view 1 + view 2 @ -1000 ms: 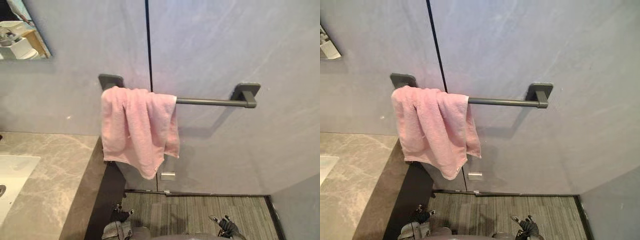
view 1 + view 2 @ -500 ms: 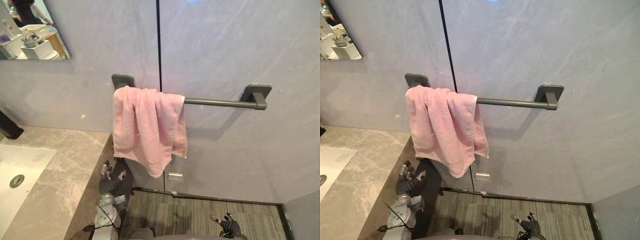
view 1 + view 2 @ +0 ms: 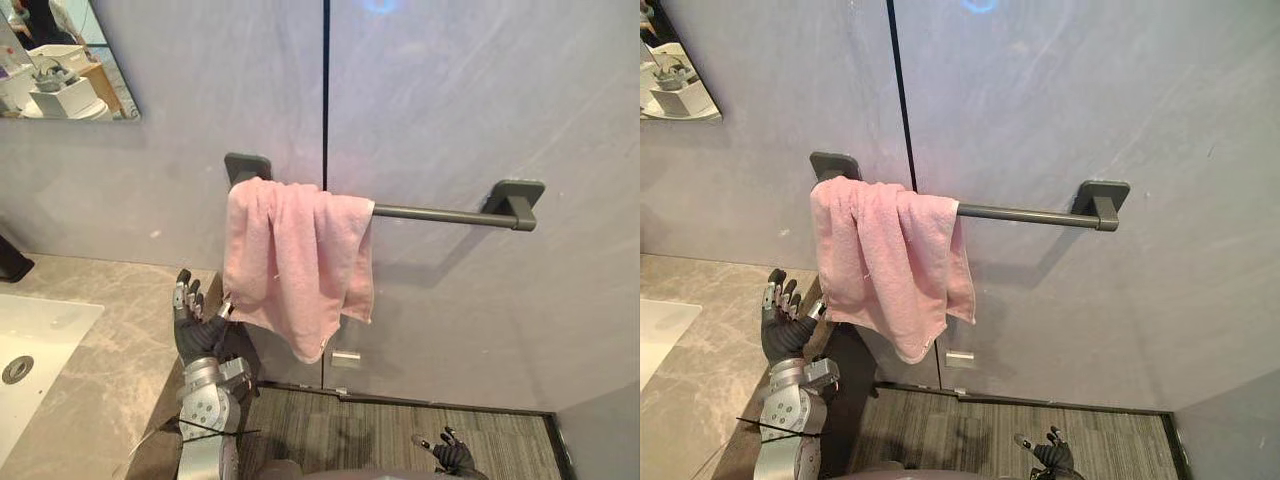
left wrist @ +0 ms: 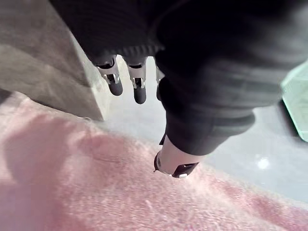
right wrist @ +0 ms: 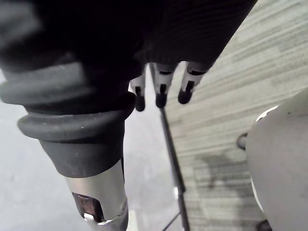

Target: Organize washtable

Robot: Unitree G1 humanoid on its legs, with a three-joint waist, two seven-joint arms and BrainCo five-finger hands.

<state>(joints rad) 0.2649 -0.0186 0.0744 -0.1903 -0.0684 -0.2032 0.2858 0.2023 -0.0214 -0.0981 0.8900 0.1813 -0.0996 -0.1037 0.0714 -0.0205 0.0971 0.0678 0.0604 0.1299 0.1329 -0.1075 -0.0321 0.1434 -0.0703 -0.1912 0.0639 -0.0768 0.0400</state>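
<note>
Grey wall (image 3: 480, 100) | pink towel (image 3: 290, 260) over rail (image 3: 430, 213) | left hand (image 3: 193, 330) fingers spread, empty | right hand (image 3: 452, 458) fingers straight, empty

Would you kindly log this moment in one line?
left hand: open, beside pink towel | pink towel: on towel bar | right hand: open, low

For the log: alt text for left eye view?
A pink towel hangs at the left end of a wall bar. The open left robot hand is raised beside the towel's lower edge, by a marble counter; the right robot hand hangs low.
</note>
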